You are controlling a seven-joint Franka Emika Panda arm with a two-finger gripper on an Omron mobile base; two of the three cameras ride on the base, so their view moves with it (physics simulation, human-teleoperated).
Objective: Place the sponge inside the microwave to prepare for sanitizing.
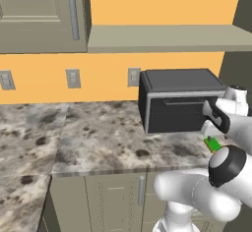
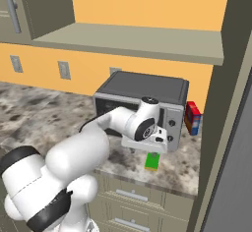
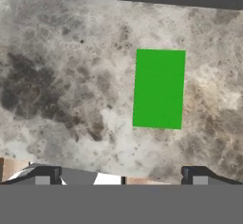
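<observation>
Fingertips of your gripper (image 3: 118, 176) stand spread apart, empty, above the sponge (image 3: 159, 88). It lies flat on the counter (image 3: 71, 90) near its front edge, before the countertop oven (image 2: 142, 103). Ungrasped; pickup and microwave placement all remain.

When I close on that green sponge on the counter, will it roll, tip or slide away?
The sponge looks like a flat rectangular block lying on the speckled counter, so rolling or tipping seems unlikely. It is small and probably light, so a nudge from the gripper may slide it.
</observation>
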